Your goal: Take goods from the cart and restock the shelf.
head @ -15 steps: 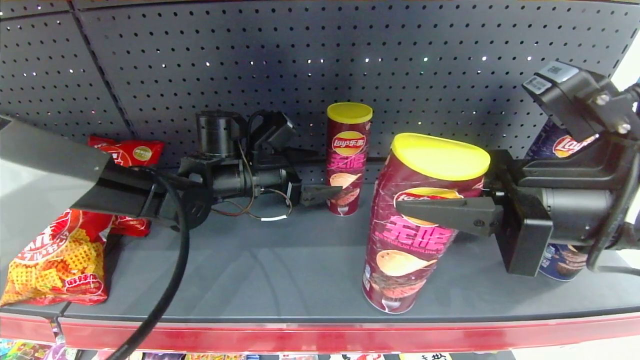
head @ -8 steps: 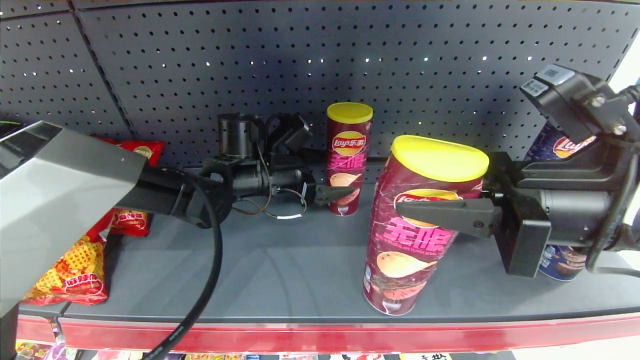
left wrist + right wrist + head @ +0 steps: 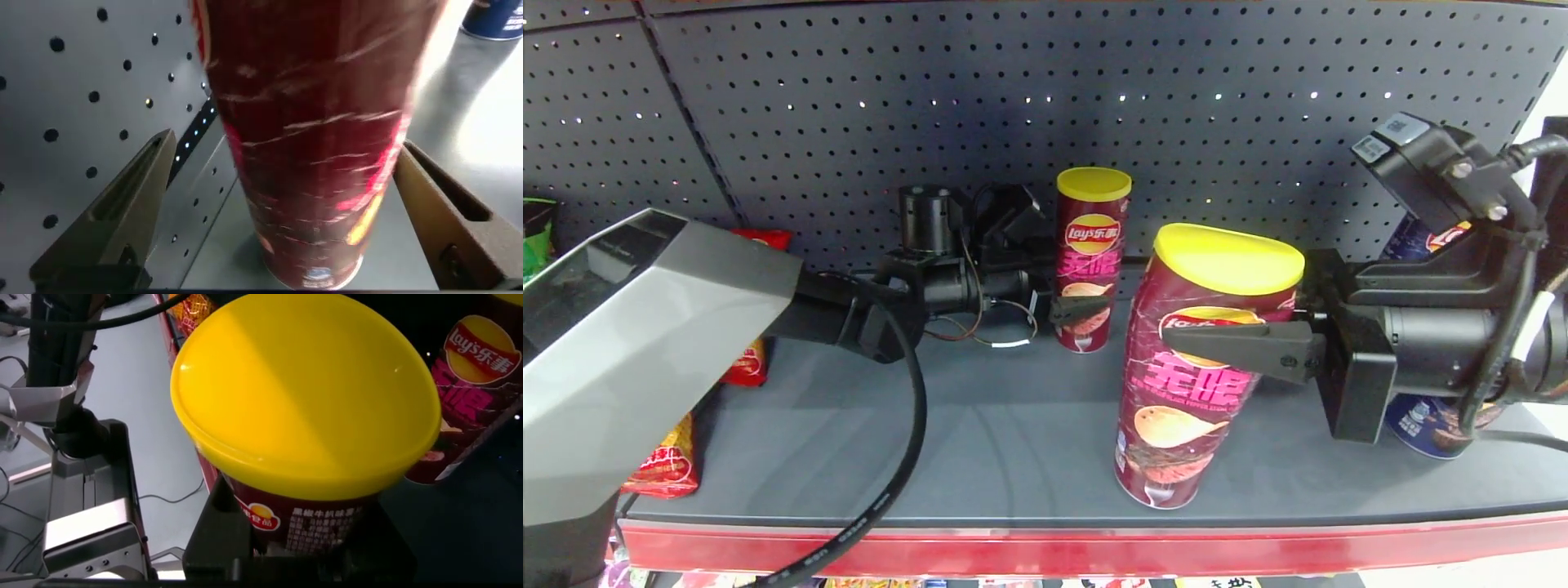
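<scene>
Two maroon chip cans with yellow lids stand before you on the grey shelf. Both wear the same label: a round red-and-yellow logo near the top, large pink characters beneath it, and a picture of a chip lower down. Your right gripper has its jaws closed on the front can just under the lid, with the near jaw lying across the logo. That can leans slightly, its base down by the shelf's red front lip. Your left gripper sits deeper in, its jaws spread wide around the lower body of the rear can. The left wrist view shows a gap on each side. The rear can is upright, close to the pegboard back. Behind your right gripper, partly hidden by it, stands a dark blue can with a similar logo. Well out past your left jaws, behind that arm, red snack bags lie on the shelf.
</scene>
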`<state>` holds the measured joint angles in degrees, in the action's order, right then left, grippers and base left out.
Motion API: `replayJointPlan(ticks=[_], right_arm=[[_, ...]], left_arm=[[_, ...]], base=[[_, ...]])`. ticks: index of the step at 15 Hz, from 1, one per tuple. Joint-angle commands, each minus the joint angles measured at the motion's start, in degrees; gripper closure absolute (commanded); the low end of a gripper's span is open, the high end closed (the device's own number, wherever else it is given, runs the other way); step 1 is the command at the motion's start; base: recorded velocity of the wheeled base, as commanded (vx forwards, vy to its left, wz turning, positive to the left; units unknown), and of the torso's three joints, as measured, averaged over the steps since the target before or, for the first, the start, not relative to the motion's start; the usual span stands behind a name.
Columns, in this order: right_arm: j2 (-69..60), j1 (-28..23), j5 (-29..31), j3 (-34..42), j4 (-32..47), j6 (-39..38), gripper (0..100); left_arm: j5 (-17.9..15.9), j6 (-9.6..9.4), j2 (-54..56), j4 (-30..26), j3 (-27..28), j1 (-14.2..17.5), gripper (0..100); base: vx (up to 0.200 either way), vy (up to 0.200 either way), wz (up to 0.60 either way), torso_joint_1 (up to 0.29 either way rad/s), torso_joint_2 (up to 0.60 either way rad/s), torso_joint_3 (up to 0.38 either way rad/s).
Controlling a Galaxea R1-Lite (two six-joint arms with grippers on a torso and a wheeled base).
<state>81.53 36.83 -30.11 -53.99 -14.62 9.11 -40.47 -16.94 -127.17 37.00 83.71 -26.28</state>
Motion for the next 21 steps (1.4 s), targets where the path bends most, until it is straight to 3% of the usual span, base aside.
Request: replayJointPlan(ticks=[1,4,5,9,12,14,17,21], right_arm=[[0.6,0.0,0.0,0.0,-0.8,-0.1,100],[1.4,0.0,0.0,0.2,-1.6,-0.7,100],[1.6,0.0,0.0,0.2,-2.2,-0.8,100],[2.6,0.0,0.0,-0.1,-2.7,-0.8,100],[3.1,0.0,0.0,-0.9,-2.8,-0.8,100],[3.3,0.0,0.0,-1.1,-2.7,-0.8,100],[3.7,-1.3,0.1,-1.7,-2.8,-0.8,100],[4.4,-2.0,0.1,-3.0,-2.7,-0.7,100]], left_arm=[[0.0,-0.02,-1.5,0.0,0.8,-0.1,0],[0.0,-0.02,-2.3,0.7,0.8,-0.3,0],[0.0,-0.02,-2.6,0.8,1.4,-0.3,100],[-0.2,-0.11,-2.0,0.8,2.3,-0.7,100],[-0.8,-0.11,1.4,0.8,-0.1,-1.1,100],[-0.9,-0.28,6.1,0.8,-6.9,-1.3,100],[-0.5,-0.46,17.3,0.8,-22.3,-2.6,100],[2.1,-0.11,27.2,0.7,-33.6,-3.9,100]], base=[[0.000,0.000,0.00,0.000,0.00,0.000],[0.000,0.000,0.00,0.000,0.00,0.000],[0.000,0.000,0.00,0.000,0.00,0.000],[0.000,0.000,0.00,0.000,0.00,0.000],[0.000,0.000,0.00,0.000,0.00,0.000],[0.000,0.000,0.00,0.000,0.00,0.000],[0.000,0.000,0.00,0.000,0.00,0.000],[0.000,0.000,0.00,0.000,0.00,0.000]])
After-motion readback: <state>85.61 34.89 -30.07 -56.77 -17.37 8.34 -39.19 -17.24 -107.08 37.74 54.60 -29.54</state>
